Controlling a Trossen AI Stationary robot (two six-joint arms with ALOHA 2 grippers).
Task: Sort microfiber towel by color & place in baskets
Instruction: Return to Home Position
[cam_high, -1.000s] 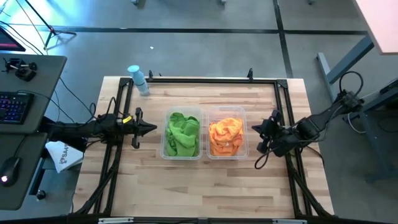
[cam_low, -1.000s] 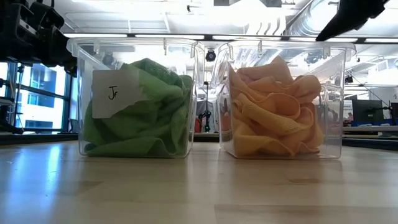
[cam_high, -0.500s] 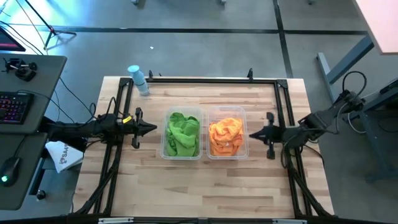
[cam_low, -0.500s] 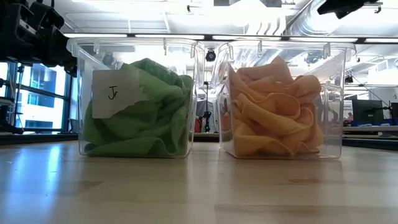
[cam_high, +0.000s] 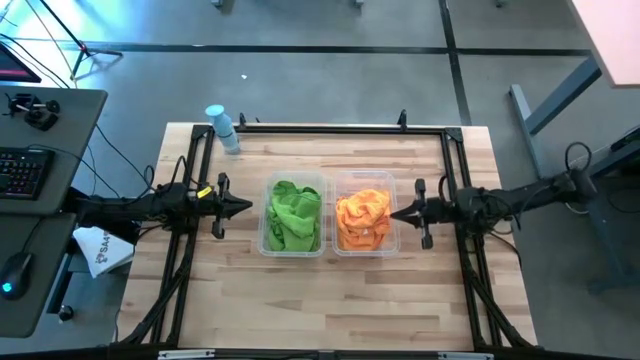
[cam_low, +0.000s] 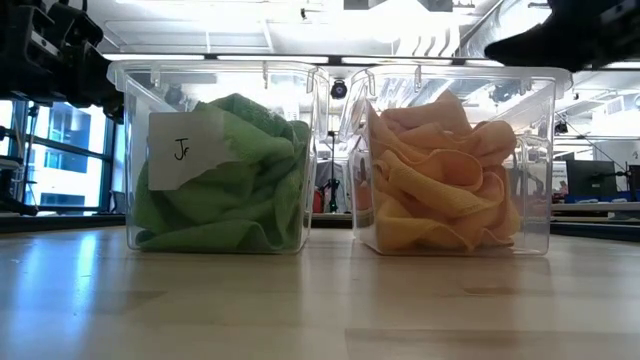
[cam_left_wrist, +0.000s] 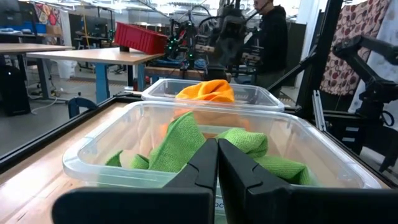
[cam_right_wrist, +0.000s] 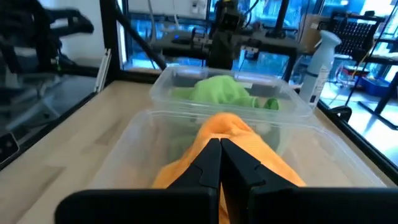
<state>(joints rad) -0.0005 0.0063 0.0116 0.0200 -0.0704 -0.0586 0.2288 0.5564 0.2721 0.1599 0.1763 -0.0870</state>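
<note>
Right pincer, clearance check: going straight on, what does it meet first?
The right pincer would probably meet the right basket wall or its orange towels; height unclear. Left pincer sits opposite.

White paper tag (cam_low: 190, 150): on the front of the clear plastic bin (cam_low: 215, 78) with soft green cloths (cam_low: 250, 200); black hand-written letters, like "Jr".
White paper sheet (cam_high: 100, 250): beside the wooden table (cam_high: 330, 290); dark print, too small to read.

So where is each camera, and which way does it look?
High: overhead, straight down; left gripper and right gripper flank the bins.
Low: tabletop height, facing green towels and orange towels; arms peek above.
Left wrist: past shut fingers, toward green towels.
Right wrist: past shut fingers, toward orange towels.
Wrist views share both bins.
</note>
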